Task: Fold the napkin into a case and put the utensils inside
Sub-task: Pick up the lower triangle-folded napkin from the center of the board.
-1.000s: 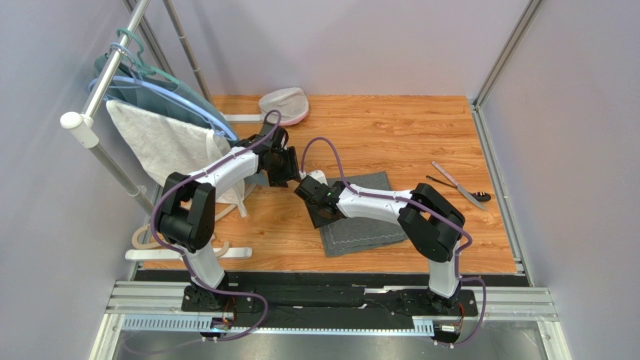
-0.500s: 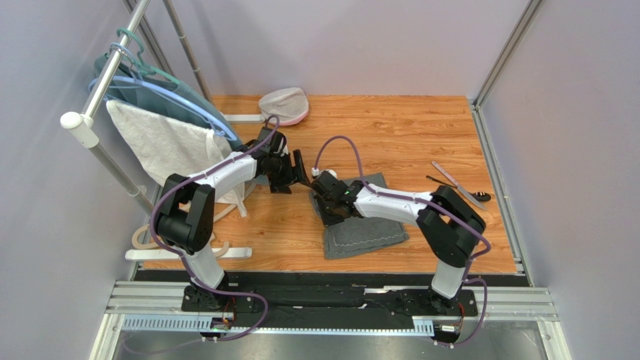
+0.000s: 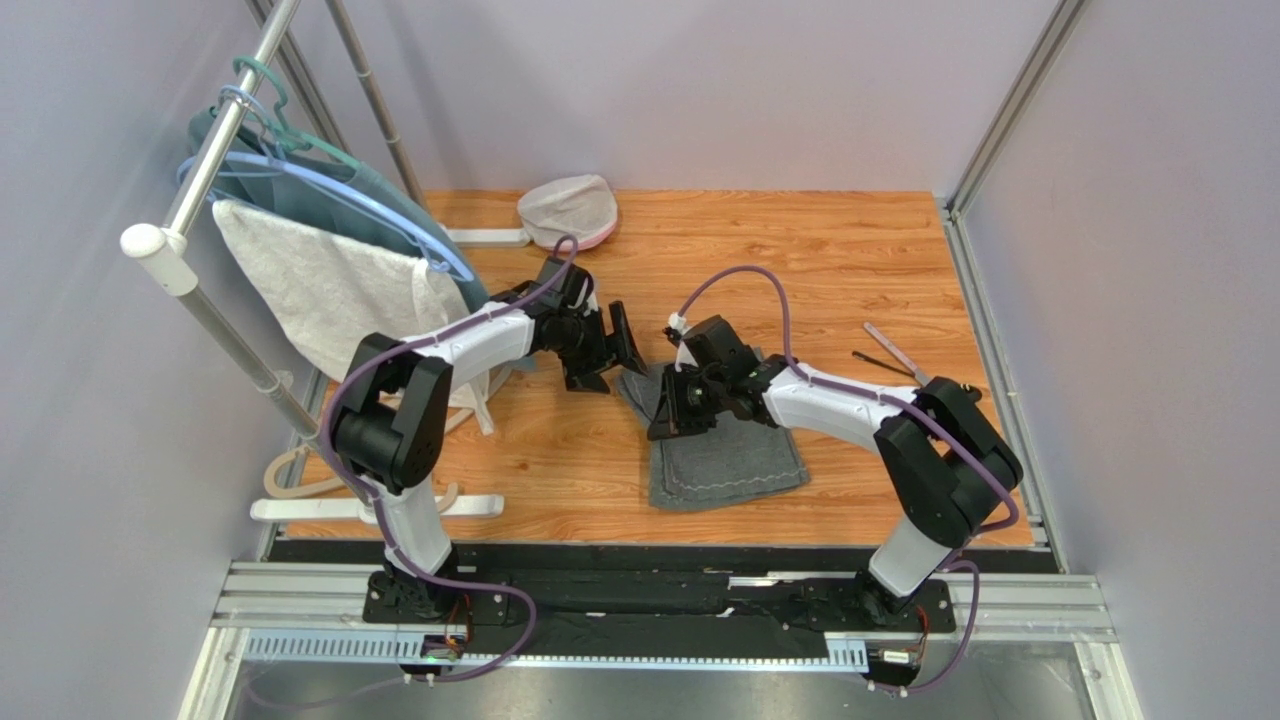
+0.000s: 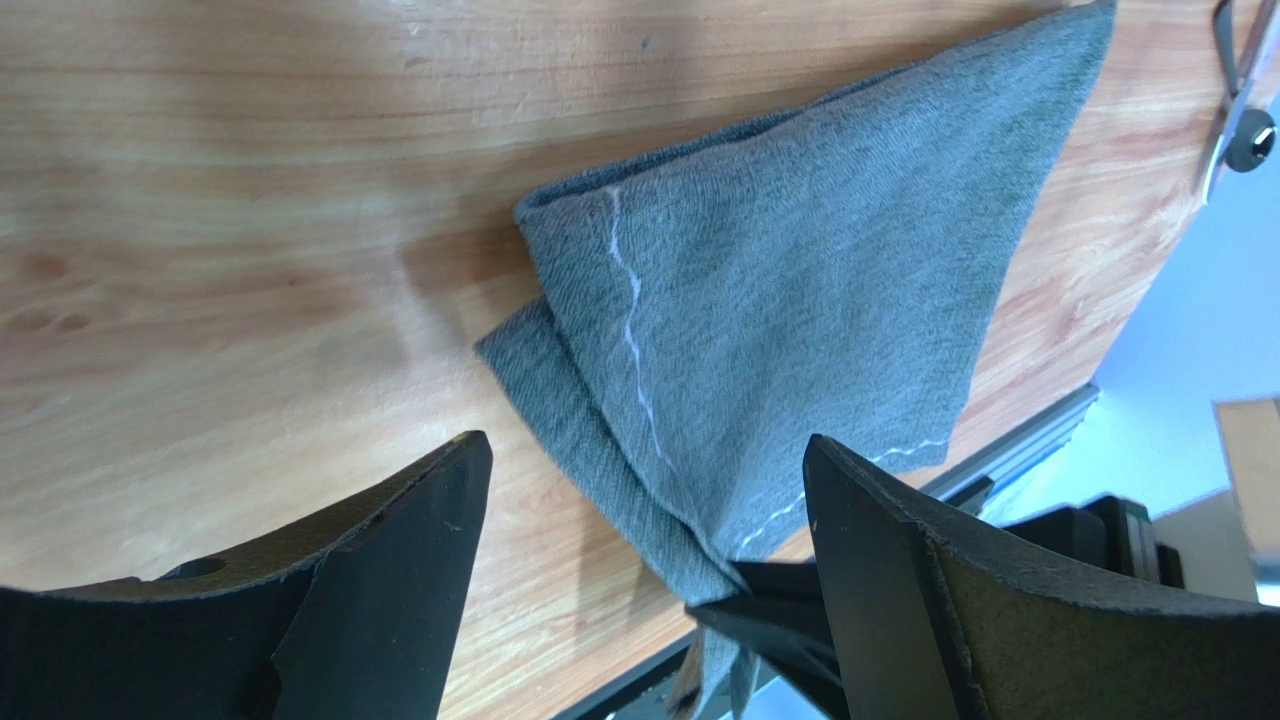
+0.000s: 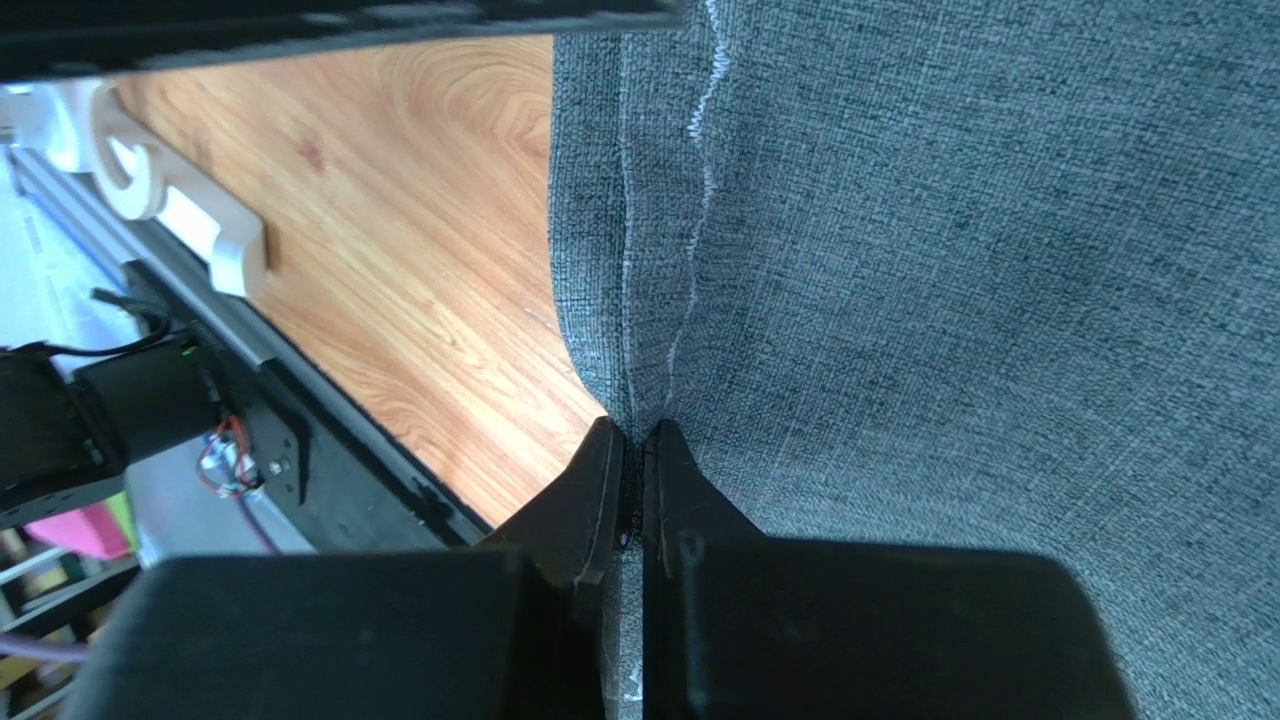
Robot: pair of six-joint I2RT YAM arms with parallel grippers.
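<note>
Hovering wide open and empty just left of the napkin [image 3: 732, 458], the left gripper [image 3: 615, 347] is offering no support, so the fold is threatening to go askew if the thin pinch of the right gripper [image 5: 633, 446] slips. The napkin's stitched left edge is sitting between those clenched jaws, the utensils [image 3: 920, 369] lying well apart rightward.
</note>
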